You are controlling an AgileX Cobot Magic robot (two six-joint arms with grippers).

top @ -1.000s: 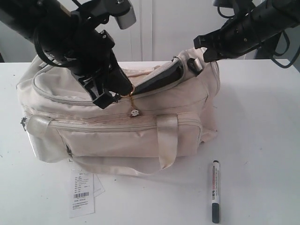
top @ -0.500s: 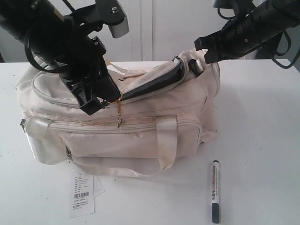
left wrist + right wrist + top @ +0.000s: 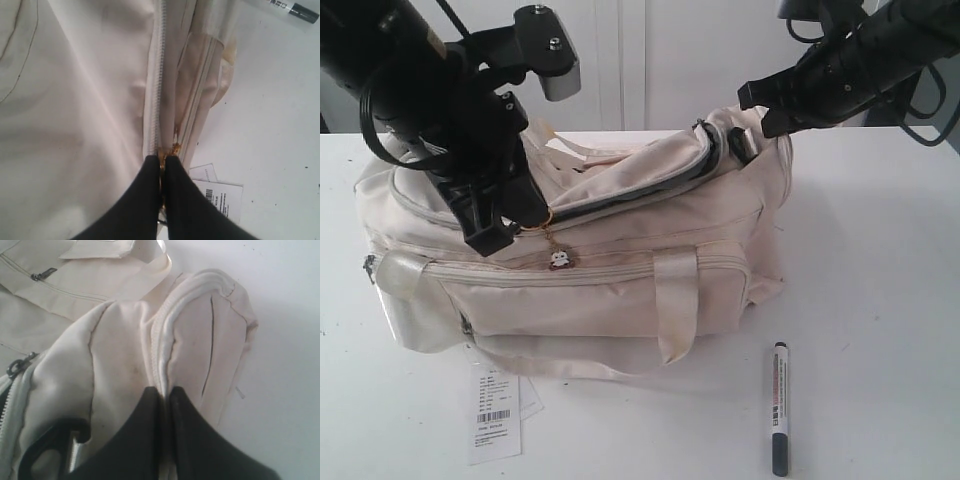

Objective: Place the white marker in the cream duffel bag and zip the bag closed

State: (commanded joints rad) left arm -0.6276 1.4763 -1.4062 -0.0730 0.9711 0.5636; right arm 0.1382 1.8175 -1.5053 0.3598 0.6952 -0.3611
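Observation:
The cream duffel bag (image 3: pixel 620 290) lies on the white table, its top zip partly open with a dark gap (image 3: pixel 640 190) showing. My left gripper (image 3: pixel 515 232) (image 3: pixel 162 159) is shut on the top zip's gold pull; a small charm (image 3: pixel 559 259) dangles under it. At the bag's right end my right gripper (image 3: pixel 760 115) (image 3: pixel 164 390) is shut on a raised fold of the bag's fabric beside the zip. The white marker (image 3: pixel 780 408) lies on the table in front of the bag's right end, apart from both grippers. Its dark end (image 3: pixel 300 11) shows in the left wrist view.
A white barcode tag (image 3: pixel 493 420) (image 3: pixel 220 197) lies on the table in front of the bag's left end. A webbing handle (image 3: pixel 675 310) hangs down the bag's front. A black buckle (image 3: pixel 50 440) sits by the right gripper. Bare table (image 3: pixel 880 280) lies right of the bag.
My left gripper has moved left along the bag's top with the zip pull in it. The right gripper has stayed at the bag's right end. The marker has not moved.

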